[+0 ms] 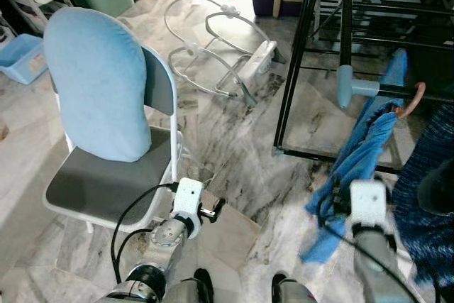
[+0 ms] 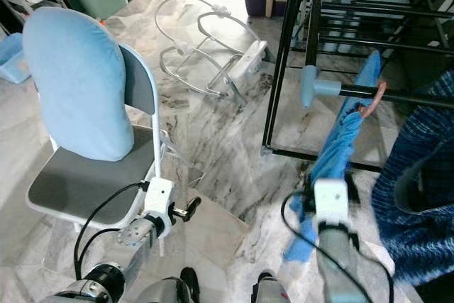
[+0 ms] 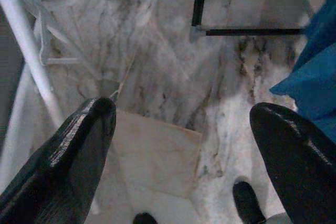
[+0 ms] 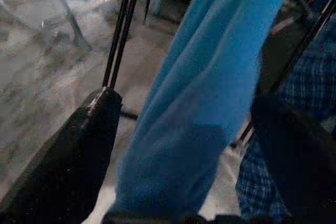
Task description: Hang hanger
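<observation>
Hanger [image 1: 413, 101] with pinkish hook, draped in blue cloth [image 1: 352, 168], hook hooked over black drying rack [image 1: 312, 54] rail; cloth hangs down beside rack's lower frame.

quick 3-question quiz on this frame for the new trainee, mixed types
1. True or false: the left claw holds the blue cloth.
2. The cloth hangs from: A) the chair B) the black rack C) the floor frame
3. Fill in: the cushion on the chair is light ____.

Key: 1 false, it is open over bare floor; the cloth runs between the right claw's fingers. 2 B. 3 blue.
</observation>
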Controlling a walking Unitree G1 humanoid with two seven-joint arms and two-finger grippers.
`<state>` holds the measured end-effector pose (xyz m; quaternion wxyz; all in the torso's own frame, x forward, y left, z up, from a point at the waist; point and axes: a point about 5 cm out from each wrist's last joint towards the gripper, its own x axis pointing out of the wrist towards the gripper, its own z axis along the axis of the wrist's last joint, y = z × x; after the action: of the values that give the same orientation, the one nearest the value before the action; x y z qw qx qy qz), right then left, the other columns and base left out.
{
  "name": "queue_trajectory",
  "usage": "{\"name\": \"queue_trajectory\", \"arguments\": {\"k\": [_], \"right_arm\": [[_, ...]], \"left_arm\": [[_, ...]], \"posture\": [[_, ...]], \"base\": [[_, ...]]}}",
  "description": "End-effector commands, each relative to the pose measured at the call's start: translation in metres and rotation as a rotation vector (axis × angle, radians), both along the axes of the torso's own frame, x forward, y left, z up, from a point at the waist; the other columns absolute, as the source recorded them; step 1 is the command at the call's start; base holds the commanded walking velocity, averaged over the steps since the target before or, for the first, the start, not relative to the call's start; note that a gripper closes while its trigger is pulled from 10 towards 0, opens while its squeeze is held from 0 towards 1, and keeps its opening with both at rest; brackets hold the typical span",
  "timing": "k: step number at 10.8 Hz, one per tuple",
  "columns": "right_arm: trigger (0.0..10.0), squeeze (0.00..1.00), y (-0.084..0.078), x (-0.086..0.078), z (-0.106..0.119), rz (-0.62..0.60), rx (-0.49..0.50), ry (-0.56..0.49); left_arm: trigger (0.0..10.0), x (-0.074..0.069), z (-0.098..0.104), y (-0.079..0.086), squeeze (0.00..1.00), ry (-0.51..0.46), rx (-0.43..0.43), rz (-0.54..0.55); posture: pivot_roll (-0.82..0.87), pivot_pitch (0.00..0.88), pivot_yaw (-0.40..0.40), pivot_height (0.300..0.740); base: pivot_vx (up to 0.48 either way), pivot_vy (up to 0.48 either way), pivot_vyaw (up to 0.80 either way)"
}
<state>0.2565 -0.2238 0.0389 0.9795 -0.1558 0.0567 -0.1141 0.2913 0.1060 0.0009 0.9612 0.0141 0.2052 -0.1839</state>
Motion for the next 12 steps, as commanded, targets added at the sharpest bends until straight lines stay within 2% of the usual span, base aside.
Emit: {"name": "queue_trajectory", "arguments": {"k": [1,3,4,5,6,7,8,9,11,12], "right_arm": [[10.0,1.0,0.001,-0.008,-0.009,-0.003,-0.002,0.023],[10.0,1.0,0.001,-0.017,-0.019,0.011,-0.039,0.032],[10.0,1.0,0.0,-0.029,-0.031,0.046,-0.108,0.071],[10.0,1.0,-0.001,-0.041,-0.045,0.056,-0.089,0.139],[10.0,1.0,0.0,-0.06,-0.068,0.081,-0.082,0.264],[10.0,1.0,0.0,-0.076,-0.085,0.088,-0.069,0.369],[10.0,1.0,0.0,-0.085,-0.095,0.067,-0.02,0.435],[10.0,1.0,0.003,-0.095,-0.107,0.047,0.082,0.523],[10.0,1.0,0.012,-0.105,-0.121,0.111,0.153,0.674],[10.0,0.88,0.016,-0.105,-0.124,0.143,0.16,0.717]], "left_arm": [[10.0,-0.008,-0.01,0.006,0.0,0.044,0.032,0.005],[10.0,-0.01,-0.012,0.009,0.0,0.053,0.06,0.014],[10.0,-0.01,-0.013,0.008,0.0,0.053,0.066,0.013],[10.0,-0.01,-0.013,0.008,0.0,0.054,0.072,0.014],[10.0,-0.013,-0.017,0.011,0.0,0.073,0.104,0.021],[10.0,-0.021,-0.025,0.017,0.0,0.102,0.18,0.007],[10.0,-0.028,-0.033,0.024,0.0,0.143,0.211,0.022],[10.0,-0.042,-0.045,0.038,0.0,0.215,0.262,0.043],[10.0,-0.062,-0.06,0.059,0.0,0.334,0.339,0.093],[10.0,-0.067,-0.064,0.064,0.0,0.37,0.359,0.104]], "posture": [[-0.19,0.177,0.102,0.74],[-0.19,0.17,0.099,0.74],[-0.19,0.169,0.098,0.74],[-0.19,0.166,0.097,0.74],[-0.19,0.166,0.098,0.74],[-0.19,0.162,0.094,0.74],[-0.19,0.16,0.095,0.74],[-0.19,0.147,0.091,0.74],[-0.16,0.092,0.071,0.74],[-0.16,0.085,0.066,0.74]], "base": [[0.0,0.0,0.0],[0.0,0.0,0.0],[0.0,0.0,0.0],[0.0,0.0,0.0],[0.0,0.0,0.0],[0.0,0.0,0.0],[0.0,0.0,0.0],[0.0,0.0,0.0],[0.0,0.0,0.0],[0.0,0.0,0.0]]}}
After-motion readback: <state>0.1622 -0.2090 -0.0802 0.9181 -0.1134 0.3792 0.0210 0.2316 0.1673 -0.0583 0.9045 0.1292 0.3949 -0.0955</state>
